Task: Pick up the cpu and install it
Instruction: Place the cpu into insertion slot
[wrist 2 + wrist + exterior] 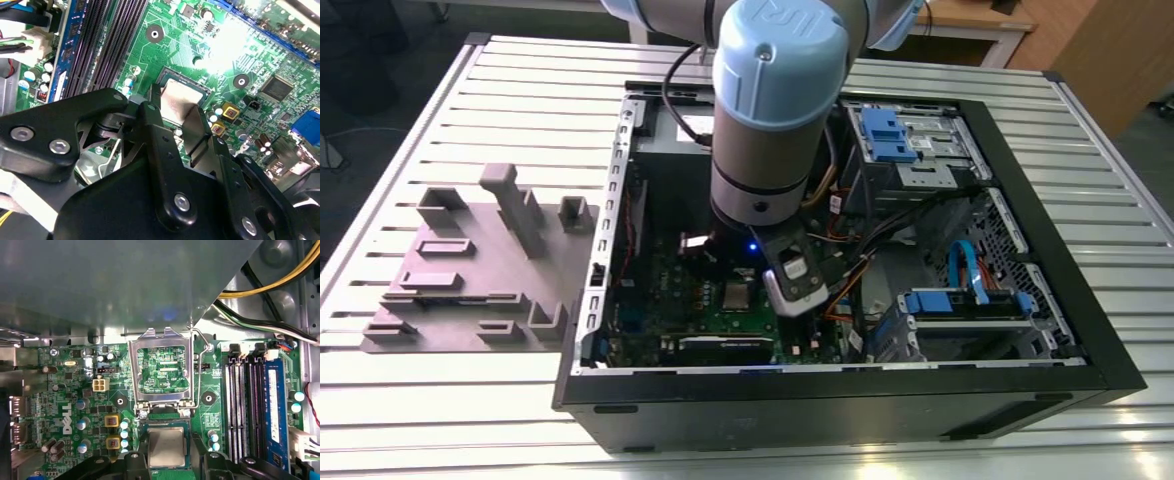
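Note:
The cpu (pixel 167 446), a small square chip with a silvery top, lies flat in the socket on the green motherboard (pixel 75 390). My gripper (pixel 168 462) is right over it, one black finger (pixel 143 460) on each side. In the second wrist view the fingers (pixel 154 112) are at opposite edges of the cpu (pixel 176 97), but my gripper (pixel 175 112) is not yet shut on the cpu. In the exterior view the arm (pixel 774 120) reaches straight down into the open computer case, and the cpu (pixel 738 294) shows as a pale square beside the wrist.
The socket's metal frame (pixel 162 337) stands flipped open beside the cpu, its lever (pixel 199 365) raised. Long black memory slots (pixel 245 405) run close by. A grey power-supply box (pixel 125 280) and cables (pixel 270 287) hang above. A grey fixture (pixel 480 270) lies at the exterior view's left.

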You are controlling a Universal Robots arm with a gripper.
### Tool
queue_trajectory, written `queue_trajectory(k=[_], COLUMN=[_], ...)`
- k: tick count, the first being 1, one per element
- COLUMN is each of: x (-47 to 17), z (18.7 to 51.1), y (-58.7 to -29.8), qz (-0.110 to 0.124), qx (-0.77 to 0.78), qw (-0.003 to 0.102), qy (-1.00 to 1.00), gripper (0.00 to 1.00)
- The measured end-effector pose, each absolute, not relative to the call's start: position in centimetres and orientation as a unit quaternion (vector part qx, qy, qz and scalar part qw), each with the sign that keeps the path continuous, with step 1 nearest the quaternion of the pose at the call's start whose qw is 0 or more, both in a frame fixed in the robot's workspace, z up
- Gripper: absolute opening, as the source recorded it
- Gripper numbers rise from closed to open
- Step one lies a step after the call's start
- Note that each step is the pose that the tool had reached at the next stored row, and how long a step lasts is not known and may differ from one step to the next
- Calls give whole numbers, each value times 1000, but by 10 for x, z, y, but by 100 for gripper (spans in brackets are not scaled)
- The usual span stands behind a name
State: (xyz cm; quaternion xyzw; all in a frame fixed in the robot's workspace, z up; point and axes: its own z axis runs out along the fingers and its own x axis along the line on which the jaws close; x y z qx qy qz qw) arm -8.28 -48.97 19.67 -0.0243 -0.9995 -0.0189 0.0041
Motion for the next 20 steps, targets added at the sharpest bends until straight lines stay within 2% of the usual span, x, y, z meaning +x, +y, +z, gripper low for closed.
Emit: queue_trajectory(k=[14, 15, 16, 19, 20], x=[-83, -83, -83, -83, -83], z=[209, 209, 209, 209, 209], y=[-490, -490, -490, -490, -490], qz=[-19, -19, -19, -19, -19], qx=[-24, -24, -24, -24, -24], qw=[4, 4, 4, 4, 4], qy=[-1000, -1000, -1000, -1000, -1000], gripper=[43, 37, 37, 19, 19])
